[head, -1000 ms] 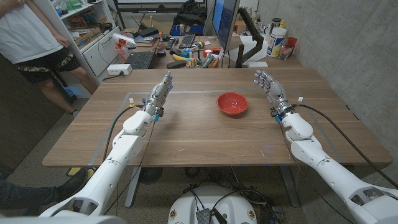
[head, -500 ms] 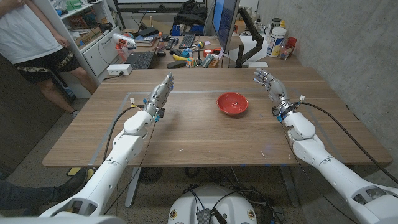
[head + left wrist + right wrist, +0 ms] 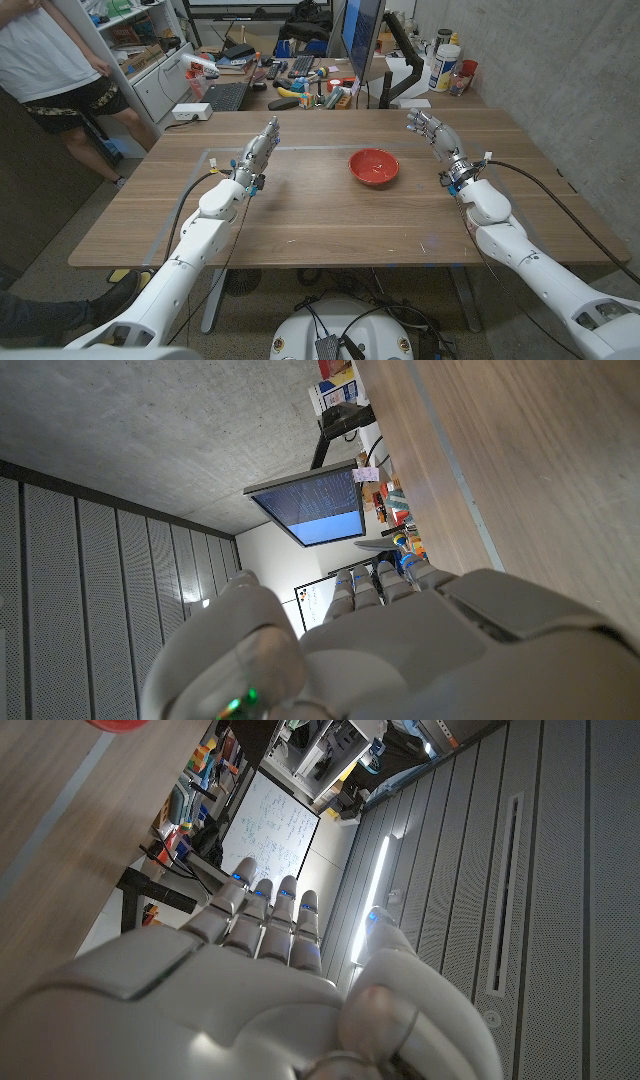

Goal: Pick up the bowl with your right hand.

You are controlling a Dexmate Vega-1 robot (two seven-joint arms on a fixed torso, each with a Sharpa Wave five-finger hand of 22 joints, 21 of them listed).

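Observation:
A red bowl (image 3: 373, 166) stands upright on the wooden table (image 3: 320, 220), a little right of the middle; a sliver of its rim (image 3: 118, 724) shows in the right wrist view. My right hand (image 3: 432, 132) is raised to the right of the bowl, apart from it, its fingers stretched out and holding nothing. Left of the bowl, well away from it, my left hand (image 3: 261, 146) is held up with straight fingers and nothing in it. The palms of both hands show in the left wrist (image 3: 400, 630) and right wrist (image 3: 250, 970) views.
Behind the table's far edge stands a cluttered desk with a keyboard (image 3: 222, 97), a monitor (image 3: 362, 40), tools and bottles (image 3: 446, 66). A person (image 3: 55, 70) stands at the far left. A concrete wall (image 3: 560, 60) runs along the right.
My right hand has drifted slightly to the right and back. The bowl and my left hand have stayed where they were.

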